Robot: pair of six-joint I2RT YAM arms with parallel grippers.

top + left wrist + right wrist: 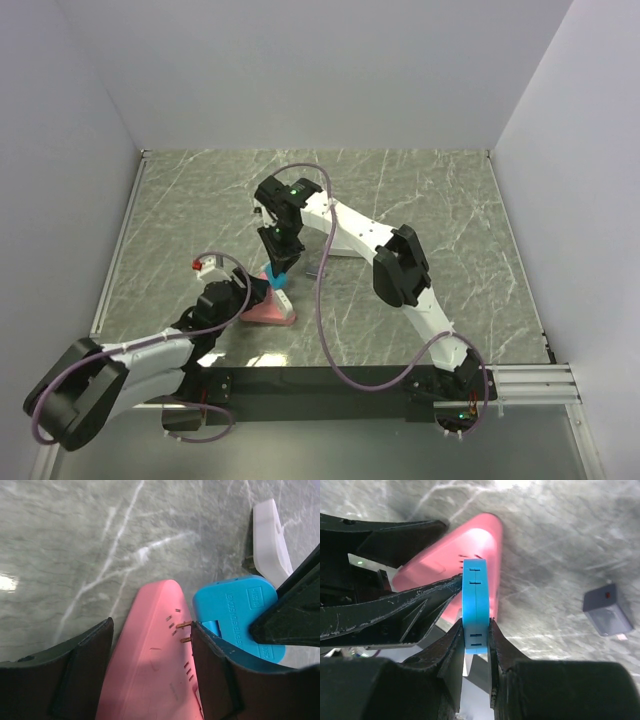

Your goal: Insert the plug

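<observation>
pink plastic strip: the power strip (150, 670) lies flat on the marble desk (450, 220), near the middle and close to the arm bases, slotted face up.
blue plug: the plug (475, 605) is held on edge over the strip's far end. its brass prongs (184, 625) point at the slots (172, 626), but the body stands off the face, so it looks not yet seated.
handling, plug: judged light, rigid and smooth-sided. it is best pinched across its flat faces, as it is here, because thin prongs could bend if pushed in askew.
handling, strip: judged light enough to skate on polished stone. it wants bracing across its long sides during the push.
right gripper: the right gripper (475, 630) is clamped on the plug's two flat faces.
left gripper: the left gripper (152, 627) has its jaws apart, one either side of the strip. a sliver of desk shows beside one finger, so the grip does not look firm.
right arm pose: it reaches in from the right, elbow raised, wrist tipped down over the strip.
left arm pose: it lies low and stretched forward, wrist level with the strip.
</observation>
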